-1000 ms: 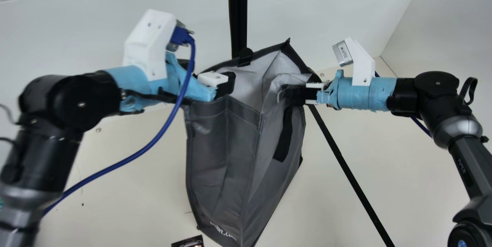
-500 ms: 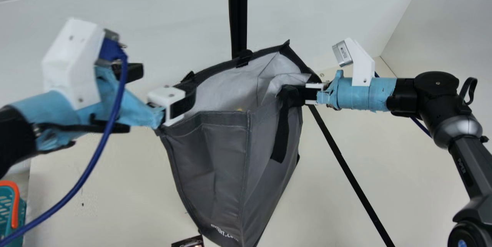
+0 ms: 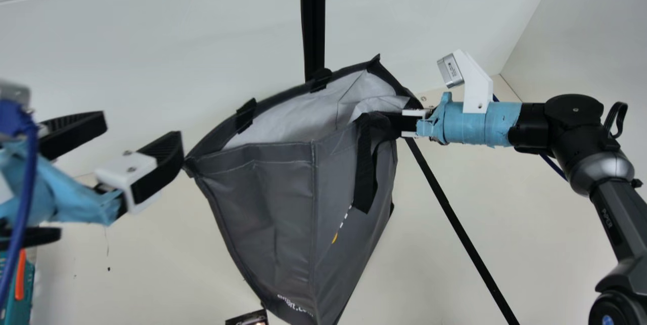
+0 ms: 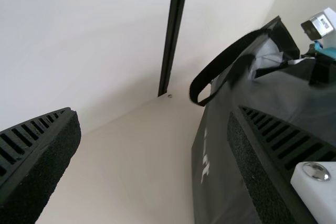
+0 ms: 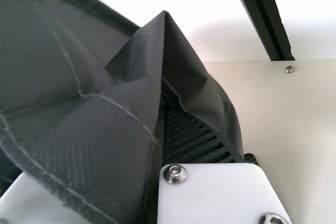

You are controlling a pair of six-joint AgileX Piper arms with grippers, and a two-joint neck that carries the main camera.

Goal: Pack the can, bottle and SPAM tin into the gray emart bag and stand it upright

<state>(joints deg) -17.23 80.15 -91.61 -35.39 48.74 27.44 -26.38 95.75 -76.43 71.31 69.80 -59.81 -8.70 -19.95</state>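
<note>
Main view, gray emart bag (image 3: 268, 203): upright but lopsided over the middle of the surface (image 3: 455, 284), its rim against the far edge; whether the base bears weight cannot be told.
Bag mouth: gaping, its long axis slanting from the near-left rim corner (image 3: 188, 162) to the far-right peak (image 3: 375, 59); how much is packed inside cannot be told.
Left pincer (image 3: 141, 132): spread wide, holding nothing, just beyond that near-left corner; the bag lies to its right, and 1 of its 2 fingers is beside the cloth, contact uncertain.
Right pincer (image 3: 388, 122): pressed together on the bag's right side, pinching a gathered fold of cloth near the rim.
Black strap (image 3: 365, 163): hanging down the bag's outside, just below the right pincer.
Teal basket (image 3: 19, 289): off by the surface's near-left corner.
Step in hand: probably opening and straightening the bag.
Next move: likely takes the open left pincer farther left, away from the bag's left corner.
Risk: were the right pincer to let go early, the soft wall could fold inward.
</note>
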